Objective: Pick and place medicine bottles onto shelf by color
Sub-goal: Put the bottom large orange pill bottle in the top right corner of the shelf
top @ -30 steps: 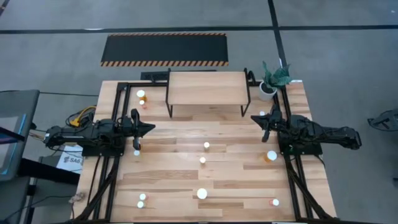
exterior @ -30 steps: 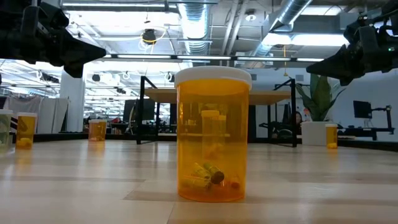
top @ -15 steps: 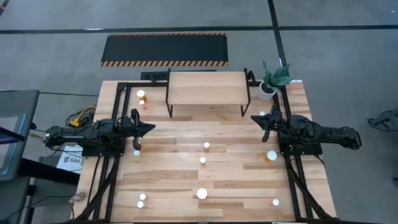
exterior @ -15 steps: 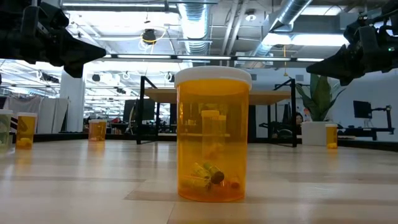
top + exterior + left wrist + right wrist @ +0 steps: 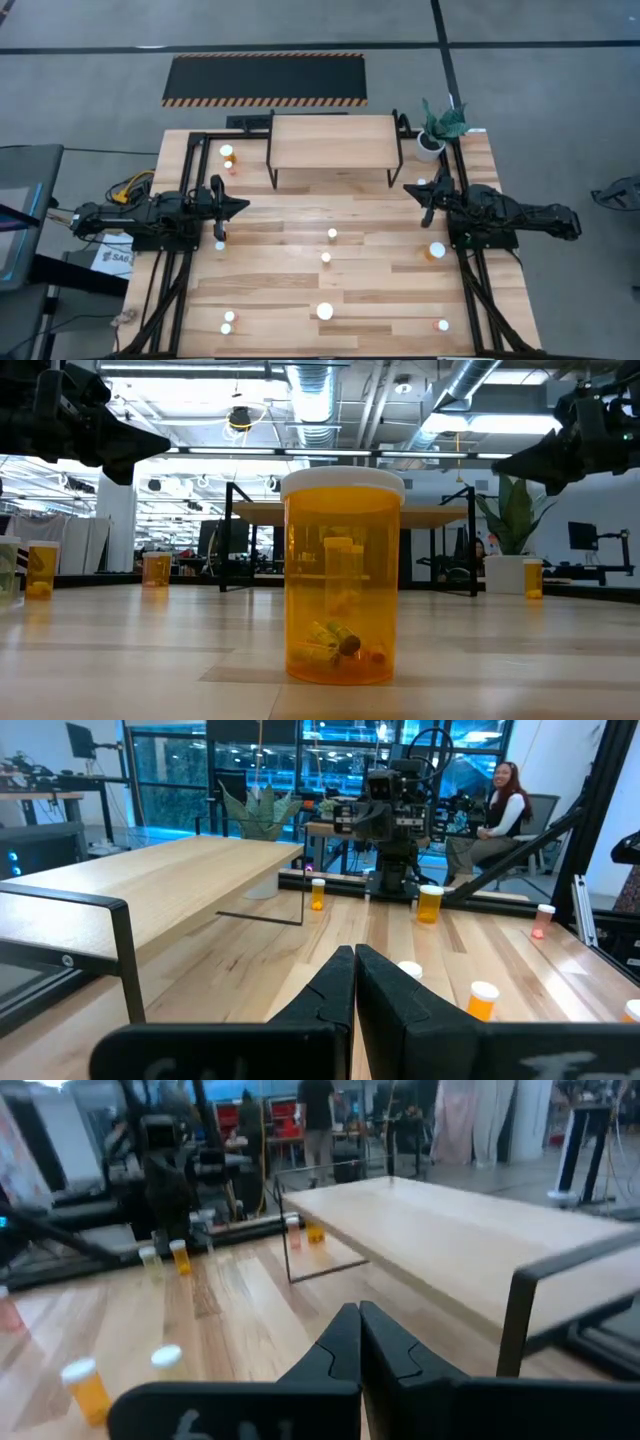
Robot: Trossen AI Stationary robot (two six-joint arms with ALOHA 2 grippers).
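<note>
Two dark robot arms hover at opposite sides of a plank-topped desk (image 5: pixel 380 300), the left pincer (image 5: pixel 243 205) and right pincer (image 5: pixel 408 189) both closed and empty, white-capped orange medicine bottles (image 5: pixel 325 311) scattered before the bare light-wood shelf (image 5: pixel 332 141) on black legs

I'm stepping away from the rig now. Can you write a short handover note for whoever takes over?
Left gripper: shut, empty, hanging above the table's left side.
Right gripper: shut, empty, above the table's right side, near the shelf's right legs.
Shelf: at the table's far edge, its top bare.
Bottles: all on the table; a big orange one front centre, another orange by the right arm, two far left beside the shelf, more scattered mid-table and in the front corners.
Done: nothing placed yet.
Left: every bottle, sorted by colour onto the shelf.
</note>
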